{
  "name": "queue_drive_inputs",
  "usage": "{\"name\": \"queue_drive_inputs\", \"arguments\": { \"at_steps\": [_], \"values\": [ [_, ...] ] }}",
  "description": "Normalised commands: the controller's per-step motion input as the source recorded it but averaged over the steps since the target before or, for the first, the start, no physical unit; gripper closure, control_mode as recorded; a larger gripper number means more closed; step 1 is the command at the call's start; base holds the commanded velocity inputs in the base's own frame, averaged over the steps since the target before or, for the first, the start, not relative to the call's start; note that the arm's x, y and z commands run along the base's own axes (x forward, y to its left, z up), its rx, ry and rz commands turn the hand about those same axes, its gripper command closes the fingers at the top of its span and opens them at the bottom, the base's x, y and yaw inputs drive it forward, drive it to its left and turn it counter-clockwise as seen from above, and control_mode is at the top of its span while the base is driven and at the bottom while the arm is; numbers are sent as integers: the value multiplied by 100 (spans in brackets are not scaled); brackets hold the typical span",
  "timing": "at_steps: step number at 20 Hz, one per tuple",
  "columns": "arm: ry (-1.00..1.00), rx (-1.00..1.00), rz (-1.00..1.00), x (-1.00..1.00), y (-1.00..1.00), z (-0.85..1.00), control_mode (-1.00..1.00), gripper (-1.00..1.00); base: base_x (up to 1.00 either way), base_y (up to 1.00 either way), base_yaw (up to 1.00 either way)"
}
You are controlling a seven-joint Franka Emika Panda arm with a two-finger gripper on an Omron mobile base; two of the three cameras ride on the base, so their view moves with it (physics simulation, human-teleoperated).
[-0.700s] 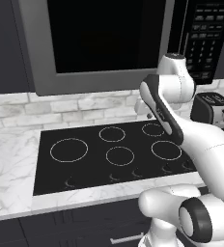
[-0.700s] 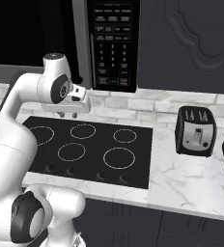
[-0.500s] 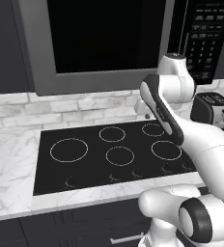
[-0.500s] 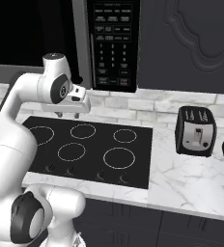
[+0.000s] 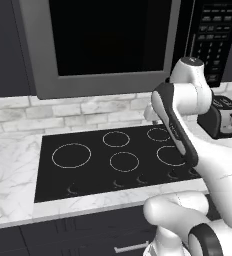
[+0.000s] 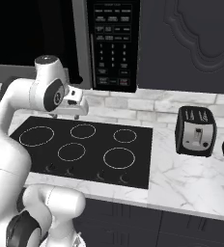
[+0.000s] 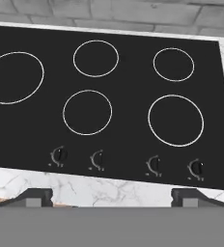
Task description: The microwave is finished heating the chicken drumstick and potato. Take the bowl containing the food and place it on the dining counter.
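The microwave [image 5: 108, 45] is mounted above the cooktop [image 5: 113, 157], with its keypad panel [image 6: 113, 43] at its right side. The cooktop is set into the marble counter [image 6: 191, 173], against the brick backsplash [image 5: 63, 112]. The toaster [image 6: 196, 130] is placed on the counter to the right of the cooktop, well apart from it.

Place: a home kitchen.
Cooking: black cooktop [image 5: 113, 157] with ringed burners and front knobs, set into the counter.
Above: built-in microwave [image 5: 103, 42] with keypad.
Surfaces: white marble counter [image 6: 191, 176], pale brick backsplash [image 5: 63, 112], dark cabinets [image 6: 186, 43].
Appliance: black toaster [image 6: 196, 131] near the counter's right end.
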Motion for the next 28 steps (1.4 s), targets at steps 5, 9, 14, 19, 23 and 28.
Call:
{"name": "queue_drive_inputs", "arguments": {
  "at_steps": [5,9,14,19,23,28],
  "values": [
    [-32,2,0,-59,-15,18,-100,-100,0,0,0],
    [-41,3,0,-62,-16,30,-100,-100,0,0,0],
    [-46,5,0,-49,-25,43,-100,-100,0,0,0],
    [-46,7,0,-34,-25,43,-100,-100,0,0,0],
    [-49,6,0,-12,-7,58,-100,-100,0,0,0],
    [-39,2,0,0,0,71,-100,-100,0,0,0]
  ]
}}
